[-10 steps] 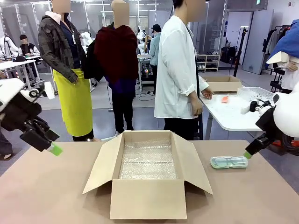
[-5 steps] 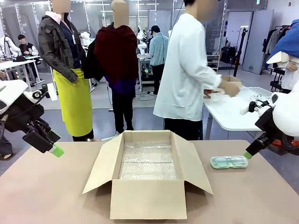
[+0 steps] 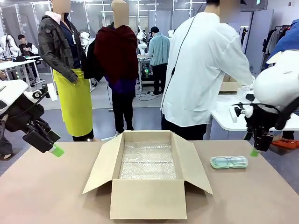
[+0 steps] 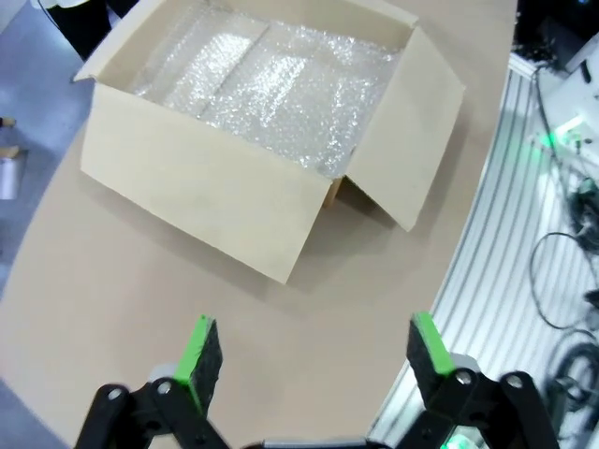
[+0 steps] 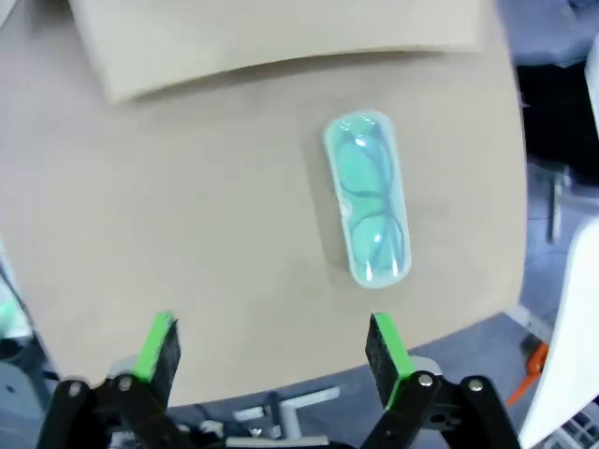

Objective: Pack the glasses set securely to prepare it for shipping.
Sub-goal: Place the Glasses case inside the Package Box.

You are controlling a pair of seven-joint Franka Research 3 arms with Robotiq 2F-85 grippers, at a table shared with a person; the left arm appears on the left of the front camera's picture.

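Hovering with left fingers (image 4: 198,351) and right fingers (image 5: 386,348) spread wide and empty, 1 mint-green case (image 3: 229,162) lying flat on the bench (image 3: 46,196) right of the cardboard box (image 3: 148,198), likely handling light, stiff and slick, so pinching across its narrow middle seeming safest.

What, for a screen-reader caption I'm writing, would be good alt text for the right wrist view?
A mint-green glasses case showing a pair of glasses lies flat on the tan table, ahead of the open, empty right end effector. A cardboard box flap crosses the picture's top.
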